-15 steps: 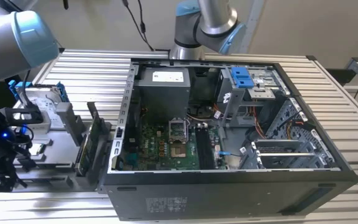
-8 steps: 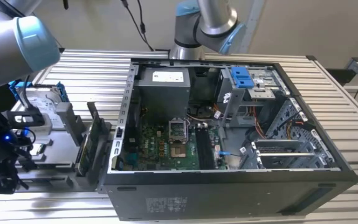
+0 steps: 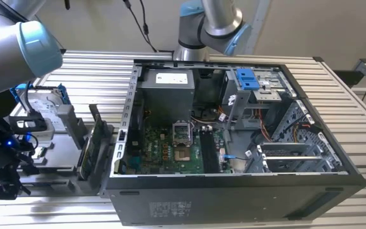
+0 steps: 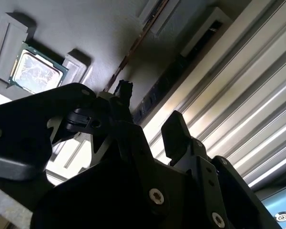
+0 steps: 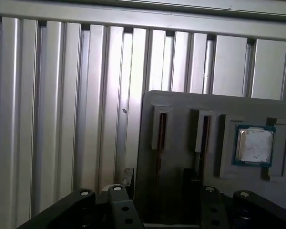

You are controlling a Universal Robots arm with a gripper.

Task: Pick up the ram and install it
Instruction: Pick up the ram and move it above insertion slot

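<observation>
Exterior view: at eight o'clock the claw (image 3: 5, 188) hovers by the grey tray (image 3: 65, 126), with the open computer case (image 3: 234, 200) at three o'clock of it. In the first wrist view its fingers (image 5: 191, 186) stand apart, and the ram (image 5: 160, 136) stands on edge in a tray slot between them, near a processor chip (image 5: 254, 145).

Counted in the exterior view: one ribbed desk (image 3: 87, 71), one open computer case (image 3: 234, 202), one green motherboard (image 3: 170, 152) and one grey power supply (image 3: 170, 90) inside it, two robot arms (image 3: 17, 47), one hard drive (image 3: 40, 107) at the exterior view's left. Counted in the first wrist view: one grey tray (image 5: 181, 102), one processor chip (image 5: 254, 145), two narrow slots (image 5: 200, 131), two ram sticks (image 5: 158, 157), one to a slot.
</observation>
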